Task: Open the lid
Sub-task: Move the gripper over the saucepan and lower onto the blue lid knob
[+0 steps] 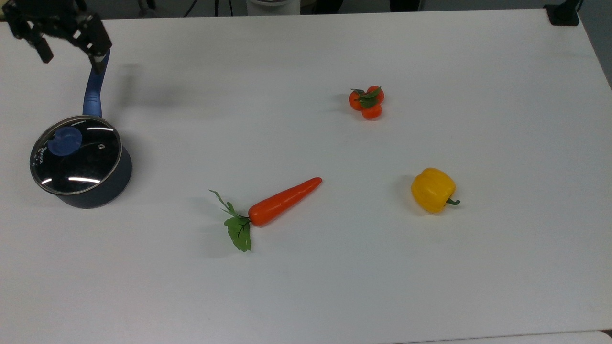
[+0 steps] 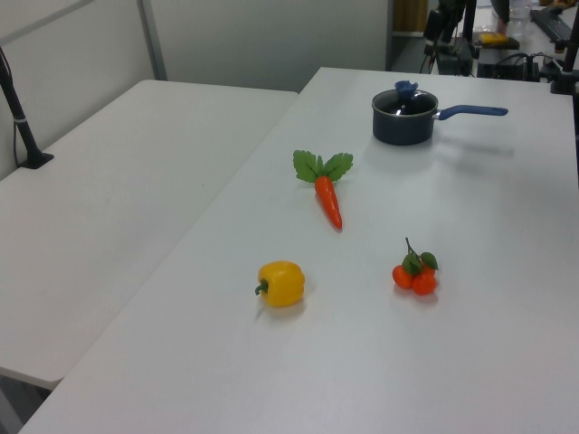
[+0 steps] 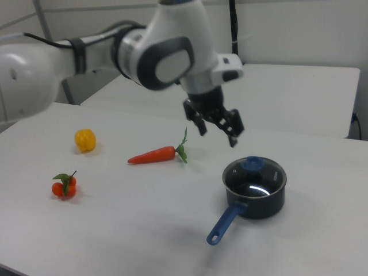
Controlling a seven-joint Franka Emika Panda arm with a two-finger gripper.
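The surface (image 1: 334,286) is wide and mostly bare around the saucepan (image 1: 103,191), near the top view's left edge. The lid (image 1: 76,155) sits closed on it. The fingers (image 1: 71,56), spread apart and holding nothing, hang above the saucepan's handle (image 1: 93,93), clear of the lid. Rim lettering is unreadable.

Bright, even light; soft faint shadows
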